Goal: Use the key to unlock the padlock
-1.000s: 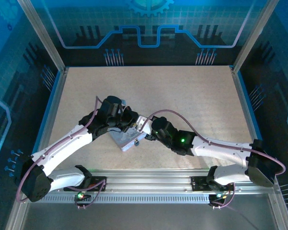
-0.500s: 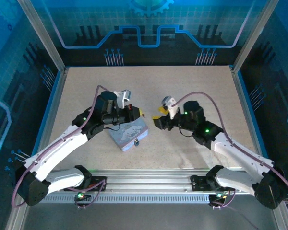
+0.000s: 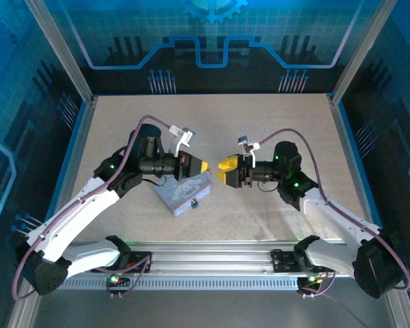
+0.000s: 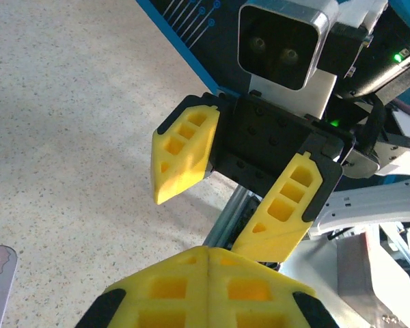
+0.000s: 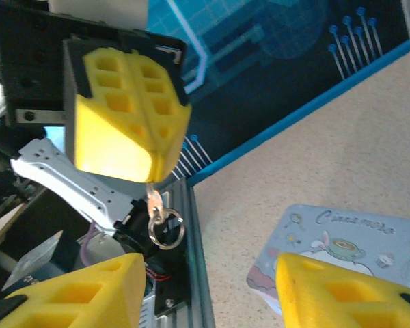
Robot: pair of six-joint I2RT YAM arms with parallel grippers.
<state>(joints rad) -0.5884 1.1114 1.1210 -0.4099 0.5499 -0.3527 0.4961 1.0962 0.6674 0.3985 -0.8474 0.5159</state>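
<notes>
My left gripper (image 3: 203, 166) is shut on the key (image 5: 153, 199), a small pale key poking out below its fingertips (image 5: 126, 147) with a wire ring (image 5: 166, 229) hanging from it. My right gripper (image 3: 221, 171) faces it, open and empty, a short gap away above the table. In the left wrist view my shut left gripper (image 4: 208, 251) points at the open right gripper (image 4: 222, 219). The padlock (image 3: 195, 203), tiny and dark, lies at the near right edge of the pale blue cartoon tin (image 3: 182, 190).
The tin (image 5: 331, 236) lies flat on the speckled table (image 3: 273, 130), below the left gripper. Blue-edged walls (image 3: 75, 147) close in the sides and back. A metal rail (image 3: 212, 260) runs along the near edge by the arm bases.
Both grippers have risen higher and drawn apart. They now face each other above the table, the left still shut on the key and the right opened.
</notes>
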